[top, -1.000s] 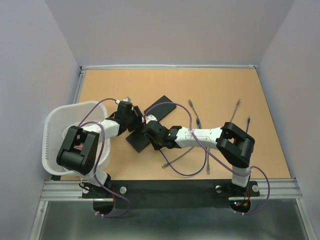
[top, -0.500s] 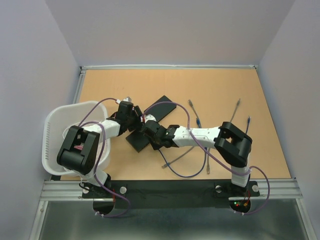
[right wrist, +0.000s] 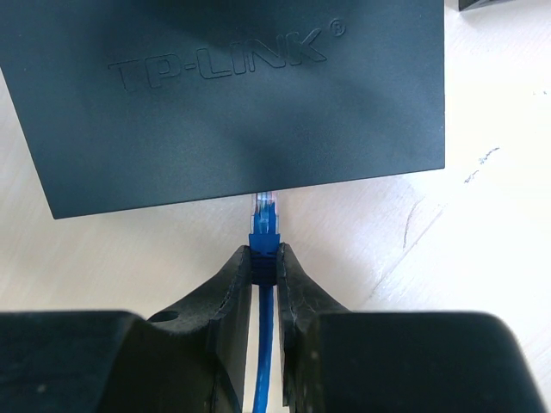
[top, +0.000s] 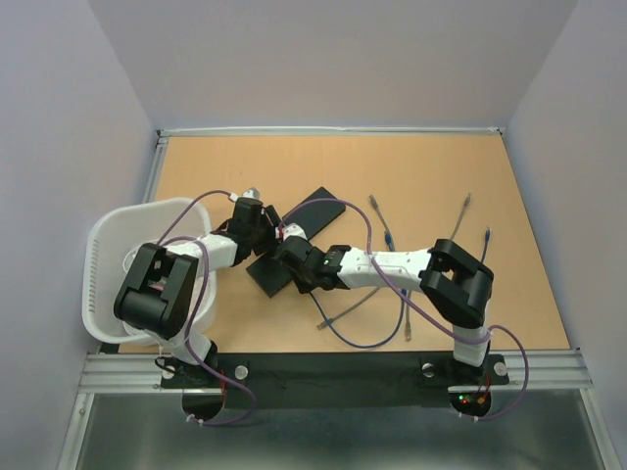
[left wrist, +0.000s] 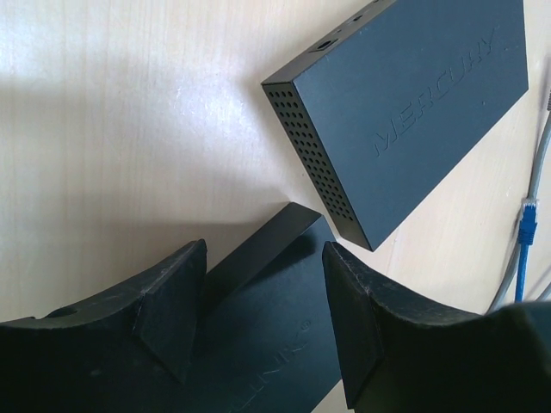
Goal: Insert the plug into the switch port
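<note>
A black TP-LINK switch lies flat on the wooden table, and it also shows in the top view. My right gripper is shut on a blue plug with its blue cable trailing back between the fingers. The plug's clear tip touches the switch's near edge; the port itself is hidden. My left gripper is open, its fingers spread over the far corner of the same switch. In the top view both grippers meet at the switch, the left and the right.
A second black switch marked MERCURY lies just beyond, also seen in the top view. A white basket stands at the left. Loose cables lie to the right on the table, and a blue one is near the left wrist.
My right gripper has moved a little to the left with the plug, closer to the switch. The left gripper has barely shifted.
</note>
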Tool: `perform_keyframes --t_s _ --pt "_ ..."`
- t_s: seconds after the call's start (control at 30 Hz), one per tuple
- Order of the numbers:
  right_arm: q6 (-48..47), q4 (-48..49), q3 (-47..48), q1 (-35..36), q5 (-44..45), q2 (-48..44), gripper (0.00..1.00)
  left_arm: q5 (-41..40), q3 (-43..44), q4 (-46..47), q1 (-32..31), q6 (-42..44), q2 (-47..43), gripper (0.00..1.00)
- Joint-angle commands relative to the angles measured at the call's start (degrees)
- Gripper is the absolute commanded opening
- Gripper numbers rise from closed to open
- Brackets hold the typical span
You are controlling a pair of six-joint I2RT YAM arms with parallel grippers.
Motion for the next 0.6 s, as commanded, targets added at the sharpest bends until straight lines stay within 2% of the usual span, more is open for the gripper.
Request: perform_keyframes --t_s 0.0,0.57 --pt "1.83 13.75 5.15 0.10 2.62 -2.48 0.00 6.40 -2.59 -7.88 -2.89 -1.32 2.75 0.67" --pt "1.30 13.84 5.24 0.89 3.85 -4.86 0.00 5.96 -1.71 -8.23 -2.89 -0.80 4.33 0.67"
